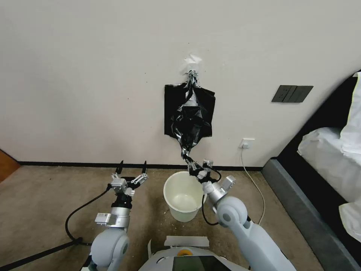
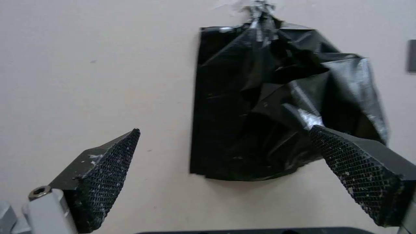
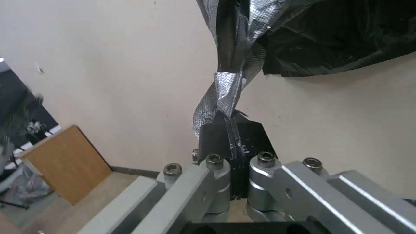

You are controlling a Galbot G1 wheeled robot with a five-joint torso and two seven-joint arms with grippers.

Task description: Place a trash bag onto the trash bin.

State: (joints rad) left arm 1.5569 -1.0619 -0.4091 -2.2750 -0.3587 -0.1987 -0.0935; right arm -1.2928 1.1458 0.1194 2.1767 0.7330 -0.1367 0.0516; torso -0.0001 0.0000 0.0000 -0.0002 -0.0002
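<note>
So the trash bag (image 1: pixel 190 122) is hanging on the wall (image 1: pixel 82 75), crinkled and glossy, in front of a flat bundle of bags (image 1: pixel 170 109) pinned up at a clip (image 1: pixel 192 76). Its lower end is pulled down into a thin twisted tail, and the right gripper (image 1: pixel 192 164) has that tail pinched tight between closed fingers, just above the far rim of the trash bin (image 1: pixel 185 195). From the right wrist view you can see the plastic wrung into a rope right where it goes into the pads.

The bin is sitting on the carpet (image 1: pixel 45 195) near the foot of the wall, open, nothing in it as far as I can tell.

The left gripper (image 1: pixel 132 174) hangs over the carpet to the left of the bin, fingers spread wide, holding nothing, pointed at the bag.

My guess on handling: this thing weighs nothing and is floppy and slick, so it'll stretch or tear before it resists much. The twisted tail is a solid place to hold it for pulling, but to get it over the rim you'd want the mouth edge, one side per gripper, to spread it open. Whether the top is free of the clip, I can't tell.
</note>
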